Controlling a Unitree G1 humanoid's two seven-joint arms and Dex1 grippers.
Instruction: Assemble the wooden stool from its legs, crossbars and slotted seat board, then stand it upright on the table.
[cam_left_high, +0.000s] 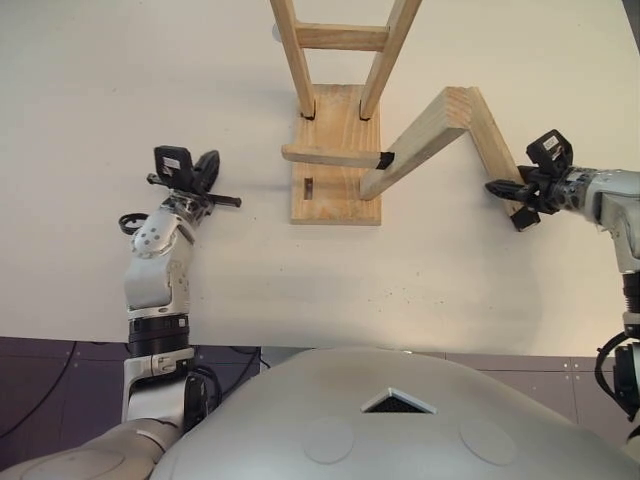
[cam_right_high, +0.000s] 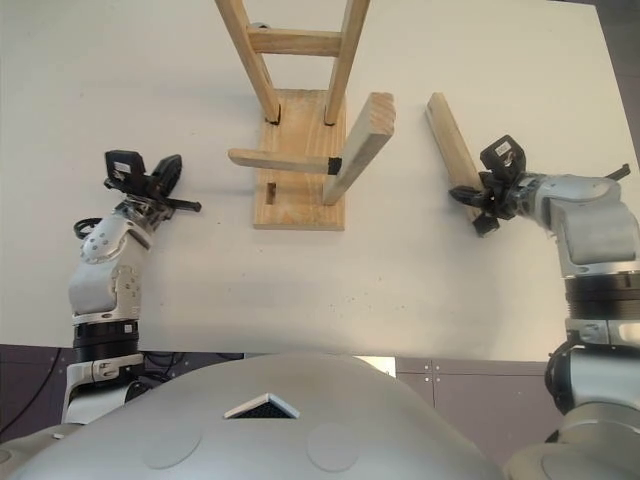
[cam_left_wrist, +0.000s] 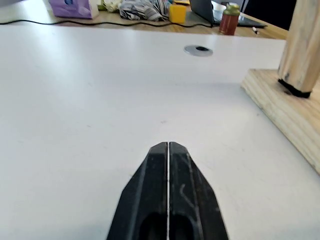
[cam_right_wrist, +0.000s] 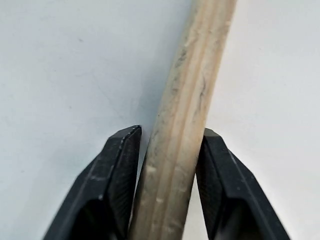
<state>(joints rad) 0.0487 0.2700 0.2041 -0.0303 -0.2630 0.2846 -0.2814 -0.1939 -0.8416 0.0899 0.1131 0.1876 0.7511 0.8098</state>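
Note:
The slotted seat board (cam_left_high: 335, 195) lies flat on the white table. Two legs (cam_left_high: 296, 55) joined by a crossbar (cam_left_high: 343, 37) rise from its far end. A third leg (cam_left_high: 420, 140) leans tilted from the board's near right part, with a crossbar (cam_left_high: 330, 155) reaching left from it over the board. A loose leg (cam_right_high: 452, 148) lies to the right of the board, and my right gripper (cam_right_high: 478, 200) is shut on its near end; the wood (cam_right_wrist: 185, 100) sits between both fingers. My left gripper (cam_left_high: 235, 202) is shut on nothing, left of the board, just above the table.
A round metal grommet (cam_left_wrist: 198, 49) is set in the table beyond the left gripper. Clutter, including a bottle (cam_left_wrist: 229, 19) and a purple bag (cam_left_wrist: 72, 7), lines the far edge. The table's near edge (cam_left_high: 400, 345) runs close to my body.

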